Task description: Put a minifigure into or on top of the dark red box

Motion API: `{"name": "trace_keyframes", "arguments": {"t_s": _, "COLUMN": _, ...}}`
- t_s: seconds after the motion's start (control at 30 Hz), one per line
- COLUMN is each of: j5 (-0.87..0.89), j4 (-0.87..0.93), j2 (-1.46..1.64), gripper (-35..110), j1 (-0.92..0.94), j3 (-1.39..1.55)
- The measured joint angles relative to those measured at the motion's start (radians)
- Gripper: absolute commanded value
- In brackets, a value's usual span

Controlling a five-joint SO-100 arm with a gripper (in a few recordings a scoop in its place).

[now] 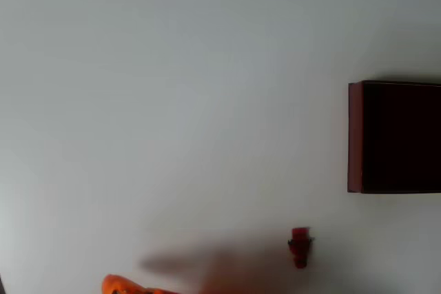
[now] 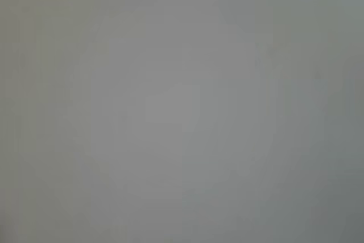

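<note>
A: What does the worktop [image 1: 172, 87] look like?

B: Pale, plain white-grey, and it takes up nearly the whole overhead view. The wrist view gives an even grey blur with no detail to read.

A: Biggest thing on it?

B: The dark red box [image 1: 394, 137], at the right edge of the overhead view, about mid-height. Its left wall shows maroon, its inside is very dark, and its right part runs out of the picture.

A: And the arm?

B: Just an orange piece of the gripper [image 1: 127, 286] at the bottom edge, left of centre, with a soft shadow stretching right from it across the worktop.

A: Are the fingers wide or narrow?

B: I cannot tell; too little of it is in the picture.

A: Where is the minifigure [image 1: 300, 246]?

B: Lying on the worktop low in the overhead view, below and left of the box, well apart from it. It is to the right of the orange piece, near the shadow's end, and nothing touches it.
</note>
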Motion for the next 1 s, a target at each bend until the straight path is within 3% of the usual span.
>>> {"name": "trace_keyframes", "arguments": {"t_s": 0.8, "j5": 0.0, "j4": 0.0, "j2": 0.0, "gripper": 0, "j1": 0.0, "j3": 0.0}}
{"name": "trace_keyframes", "arguments": {"t_s": 1.0, "j5": 0.109, "j4": 0.006, "j2": 0.0, "gripper": 0, "j1": 0.049, "j3": 0.0}}
